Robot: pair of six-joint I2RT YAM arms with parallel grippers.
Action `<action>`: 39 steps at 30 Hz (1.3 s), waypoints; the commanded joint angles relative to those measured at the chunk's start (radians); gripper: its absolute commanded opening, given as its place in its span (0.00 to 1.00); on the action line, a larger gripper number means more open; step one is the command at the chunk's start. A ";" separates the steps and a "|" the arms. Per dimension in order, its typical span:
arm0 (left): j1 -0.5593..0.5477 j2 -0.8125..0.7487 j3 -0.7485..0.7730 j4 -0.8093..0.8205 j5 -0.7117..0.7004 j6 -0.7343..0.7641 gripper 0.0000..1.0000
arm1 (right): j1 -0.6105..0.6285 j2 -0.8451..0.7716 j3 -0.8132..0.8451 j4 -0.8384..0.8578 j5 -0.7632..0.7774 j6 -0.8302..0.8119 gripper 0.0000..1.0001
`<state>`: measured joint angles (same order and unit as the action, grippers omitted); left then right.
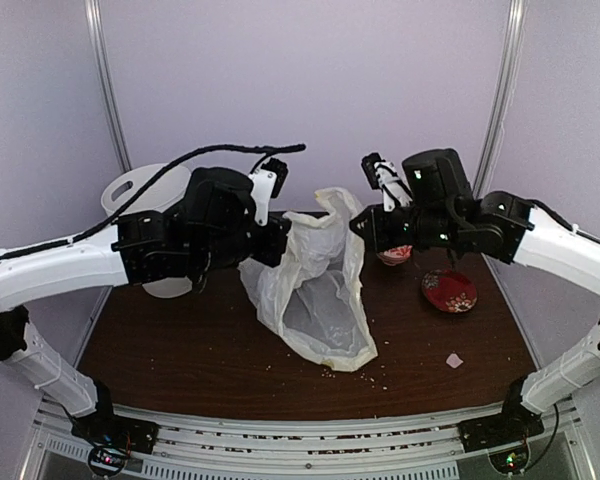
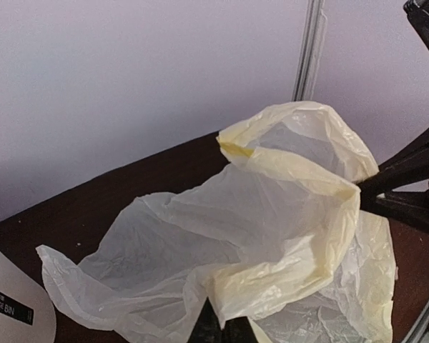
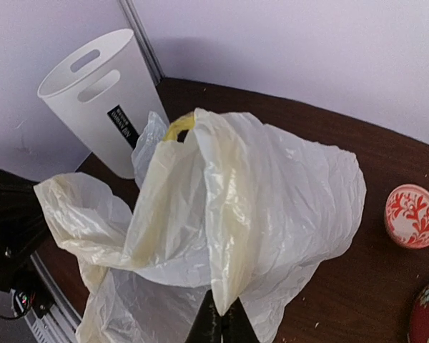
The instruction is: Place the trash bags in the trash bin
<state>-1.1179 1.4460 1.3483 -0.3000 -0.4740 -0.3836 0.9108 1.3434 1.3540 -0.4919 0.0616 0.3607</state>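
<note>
Hanging between both grippers, lower end on the table (image 1: 180, 350), the trash bags (image 1: 315, 290) are not in yet. The trash bin (image 3: 100, 100) stands left of the left gripper (image 2: 218, 330), far from the right gripper (image 3: 220, 325). Both pinch the bag's rim tightly; carrying over and dropping in are left to do

on bin (image 2: 3, 266), black label (image 2: 7, 304) with white capitals: reads "arbage bin", first letter cut off at frame edge. smaller line above unreadable. illegible in right wrist view.
</note>
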 commanded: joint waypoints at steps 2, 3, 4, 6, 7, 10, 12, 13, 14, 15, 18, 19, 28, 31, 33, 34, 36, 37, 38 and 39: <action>0.072 0.134 0.321 0.031 -0.054 0.115 0.00 | -0.092 0.194 0.412 -0.078 0.129 -0.121 0.00; 0.073 0.171 0.397 0.043 -0.062 0.157 0.00 | -0.093 0.227 0.519 -0.094 0.150 -0.151 0.00; 0.074 0.198 0.474 0.051 -0.064 0.195 0.00 | -0.094 0.262 0.631 -0.119 0.163 -0.179 0.00; 0.073 0.249 0.637 0.055 -0.058 0.265 0.00 | -0.093 0.322 0.860 -0.171 0.179 -0.218 0.00; 0.073 0.267 0.718 0.059 -0.038 0.304 0.00 | -0.092 0.339 0.976 -0.180 0.173 -0.220 0.00; 0.057 0.277 0.902 0.108 0.011 0.409 0.00 | -0.045 0.270 1.042 -0.089 0.142 -0.268 0.00; 0.022 0.233 0.873 0.209 0.032 0.495 0.00 | 0.026 0.189 0.992 0.011 0.141 -0.344 0.00; -0.005 0.196 0.816 0.298 0.035 0.545 0.00 | 0.069 0.149 0.949 0.052 0.159 -0.384 0.00; -0.032 0.157 0.749 0.355 0.033 0.586 0.00 | 0.112 0.106 0.890 0.078 0.187 -0.417 0.00; -0.052 0.119 0.663 0.396 0.028 0.620 0.00 | 0.145 0.069 0.825 0.091 0.221 -0.442 0.00; -0.069 0.004 0.327 0.381 -0.039 0.550 0.00 | 0.192 -0.036 0.529 0.070 0.265 -0.455 0.00; -0.068 -0.035 0.160 0.379 -0.093 0.492 0.00 | 0.195 -0.078 0.371 0.063 0.278 -0.443 0.00; -0.162 -0.234 -0.527 0.087 0.020 -0.167 0.00 | 0.341 -0.332 -0.506 0.075 0.058 0.042 0.00; -0.163 -0.298 -0.503 0.089 -0.039 -0.158 0.00 | 0.358 -0.358 -0.427 0.059 0.069 0.060 0.00; -0.163 -0.299 -0.443 0.089 -0.097 -0.104 0.00 | 0.358 -0.331 -0.344 0.040 0.068 0.018 0.00; -0.162 -0.289 -0.407 0.088 -0.120 -0.066 0.00 | 0.358 -0.299 -0.300 0.023 0.066 -0.013 0.00; -0.160 -0.252 -0.312 0.096 -0.164 0.019 0.00 | 0.356 -0.240 -0.194 -0.017 0.103 -0.073 0.00; -0.155 -0.227 -0.263 0.103 -0.186 0.060 0.00 | 0.350 -0.204 -0.130 -0.039 0.145 -0.097 0.00; -0.144 -0.197 -0.186 0.108 -0.198 0.103 0.00 | 0.333 -0.166 -0.065 -0.061 0.183 -0.121 0.00; -0.124 -0.161 -0.122 0.108 -0.198 0.143 0.00 | 0.306 -0.127 0.003 -0.078 0.213 -0.145 0.00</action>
<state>-1.2778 1.1942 1.0439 -0.2623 -0.5838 -0.3939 1.2613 1.0958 1.1946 -0.5034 0.1593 0.3042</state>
